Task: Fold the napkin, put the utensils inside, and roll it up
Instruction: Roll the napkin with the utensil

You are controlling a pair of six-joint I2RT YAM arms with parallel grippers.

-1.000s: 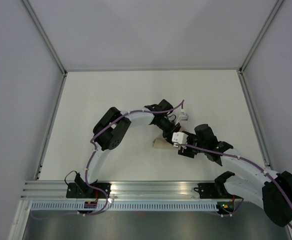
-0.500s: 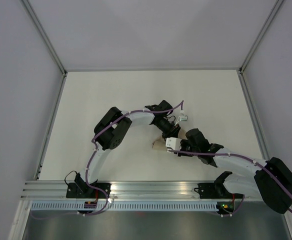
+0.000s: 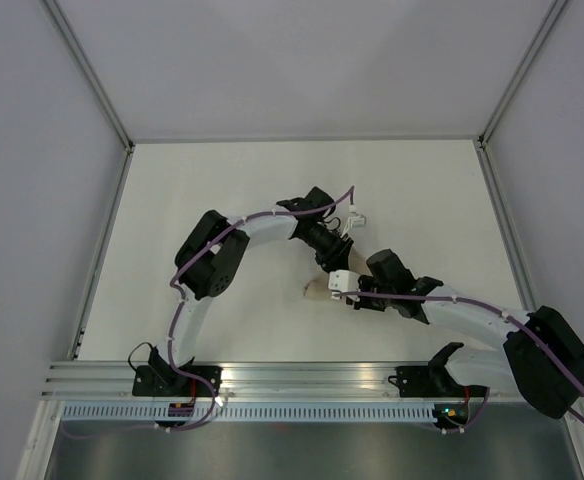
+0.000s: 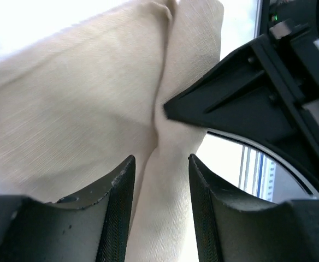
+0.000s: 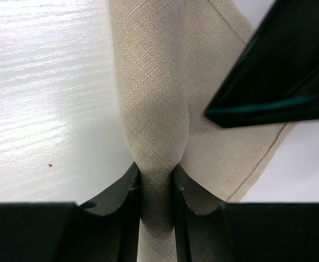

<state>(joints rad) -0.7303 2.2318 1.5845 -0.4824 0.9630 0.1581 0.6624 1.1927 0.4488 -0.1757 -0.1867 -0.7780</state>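
Observation:
The tan napkin lies partly spread flat, with a raised fold, at the table's middle, mostly hidden under both grippers. My right gripper is shut on the fold; in the right wrist view the cloth is pinched thin between its jaws. My left gripper comes from behind; in the left wrist view its jaws are opening around a thicker fold of the napkin. Each gripper's black finger shows in the other's wrist view. The fork is hidden.
The white table is walled by grey panels with metal posts on the left and right. An aluminium rail runs along the near edge by the arm bases. Purple cables run along both arms.
My right gripper has closed on the napkin fold. My left arm has swung its wrist a little left and back. The napkin stays in place.

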